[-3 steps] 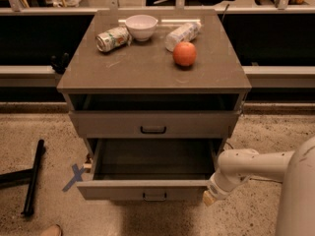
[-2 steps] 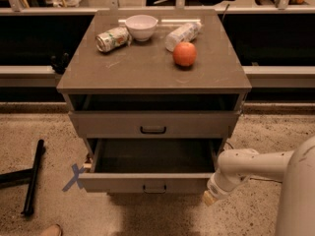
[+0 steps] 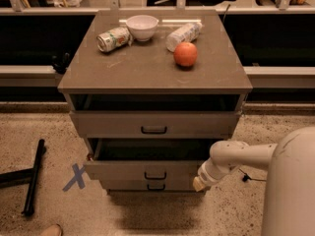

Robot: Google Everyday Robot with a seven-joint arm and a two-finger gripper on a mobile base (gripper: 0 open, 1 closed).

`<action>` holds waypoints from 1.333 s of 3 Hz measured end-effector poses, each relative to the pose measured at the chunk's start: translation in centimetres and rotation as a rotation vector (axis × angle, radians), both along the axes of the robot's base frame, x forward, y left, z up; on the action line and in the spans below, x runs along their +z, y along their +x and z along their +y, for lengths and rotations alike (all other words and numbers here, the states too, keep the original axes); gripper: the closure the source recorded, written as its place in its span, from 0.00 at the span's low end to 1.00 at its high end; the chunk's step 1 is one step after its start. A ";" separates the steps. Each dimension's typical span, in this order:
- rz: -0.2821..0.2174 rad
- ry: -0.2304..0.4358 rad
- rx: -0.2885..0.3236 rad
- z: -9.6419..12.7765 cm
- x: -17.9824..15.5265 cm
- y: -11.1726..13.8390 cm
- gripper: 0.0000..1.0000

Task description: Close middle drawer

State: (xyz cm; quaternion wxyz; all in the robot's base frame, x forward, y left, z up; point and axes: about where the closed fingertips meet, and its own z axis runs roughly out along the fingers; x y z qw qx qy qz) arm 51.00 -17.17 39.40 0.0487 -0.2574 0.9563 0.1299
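Note:
The middle drawer (image 3: 123,170) is a grey-brown tray with a slim front panel and a small dark pull handle (image 3: 155,175). It stands partly out of the cabinet, and a dark strip of its inside shows behind the panel. My gripper (image 3: 199,182) is at the end of the white arm (image 3: 236,156) that reaches in from the right. It sits against the right end of the middle drawer's front panel, low down.
The taller top drawer front (image 3: 108,124) is above and the bottom drawer handle (image 3: 155,186) is below. On the tabletop (image 3: 147,70) are a can (image 3: 112,38), a white bowl (image 3: 142,27), a lying bottle (image 3: 183,35) and a red apple (image 3: 185,54). A black bar (image 3: 33,176) and blue tape X (image 3: 76,176) lie on the floor at left.
The middle drawer has slid back into the cabinet by a good part of its length. My gripper and arm moved inward with its front panel.

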 end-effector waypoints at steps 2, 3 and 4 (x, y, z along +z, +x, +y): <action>-0.091 0.078 -0.041 4.0 1.1 7.3 1.00; -0.124 0.105 -0.055 5.0 1.8 9.5 1.00; -0.154 0.125 -0.070 5.1 2.3 10.6 1.00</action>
